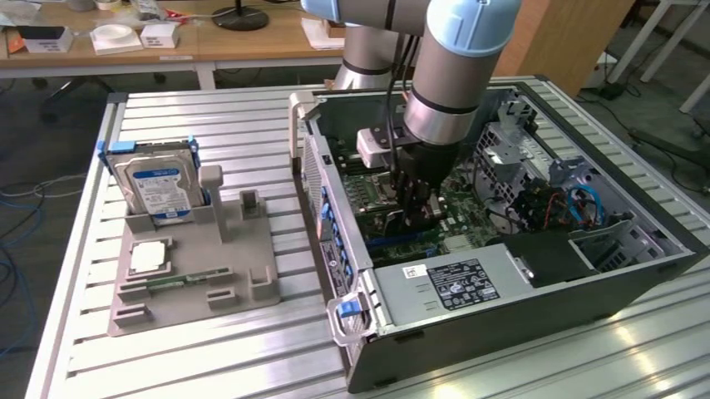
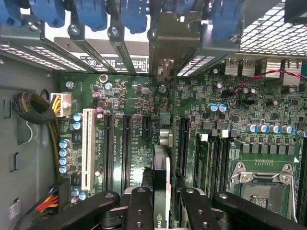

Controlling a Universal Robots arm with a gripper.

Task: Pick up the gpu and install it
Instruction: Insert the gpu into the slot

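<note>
The gpu appears edge-on in the wrist view, a thin dark card standing on edge over the green motherboard, between the black expansion slots. Its silvery end bracket reaches the case's rear slot openings. My gripper is shut on the card, with a black finger on each side of it. In the exterior view my gripper is down inside the open computer case, low over the motherboard. Whether the card sits fully in a slot I cannot tell.
A grey fixture at the exterior view's left holds a hard drive, a processor chip and a memory stick. Inside the case are the power supply, drive cage, cables, a white slot and the processor socket.
</note>
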